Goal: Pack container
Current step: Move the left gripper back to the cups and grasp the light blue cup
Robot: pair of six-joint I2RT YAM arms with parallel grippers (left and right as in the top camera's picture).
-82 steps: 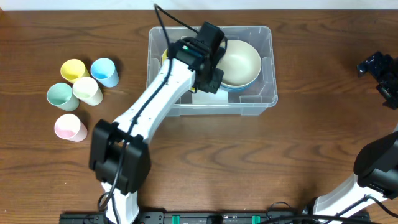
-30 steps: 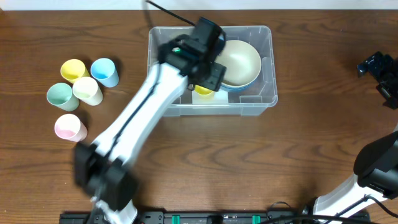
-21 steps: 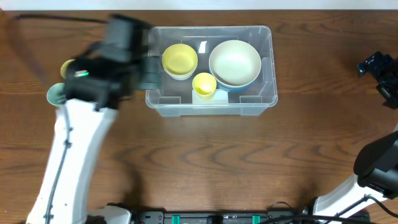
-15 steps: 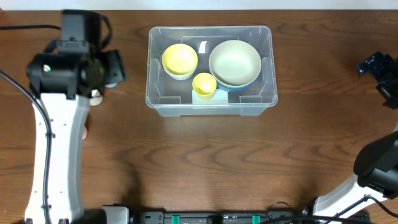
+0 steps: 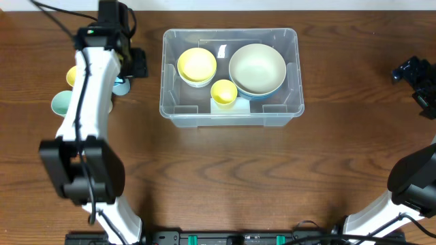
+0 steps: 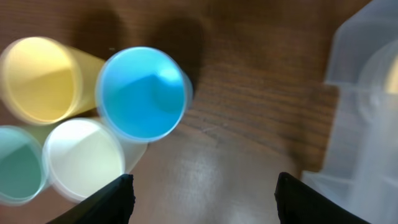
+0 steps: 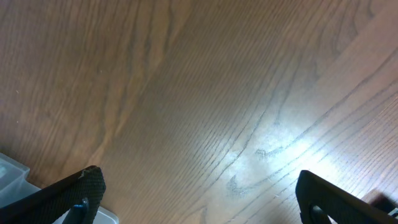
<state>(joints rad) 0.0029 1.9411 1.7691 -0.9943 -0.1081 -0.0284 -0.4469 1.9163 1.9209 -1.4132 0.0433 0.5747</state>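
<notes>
Hangs above the round blue plastic cup [image 6: 143, 93] with left gripper [image 6: 204, 186] wide apart, empty, near the large clear rectangular plastic container [image 5: 231, 117]; holds right gripper [image 7: 199, 186] wide, empty too

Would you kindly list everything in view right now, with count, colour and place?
container: one, clear, centre back of table
yellow bowl: one, yellow, container's left
cream bowl: one, cream, container's right
small cup: one, yellow, container's front, between bowls
cups: four, blue, yellow, cream, green, clustered left of container
table: one, brown wood
left arm's fingers: two, black, open near cups
right arm's fingers: two, black, open over bare wood, far right
</notes>
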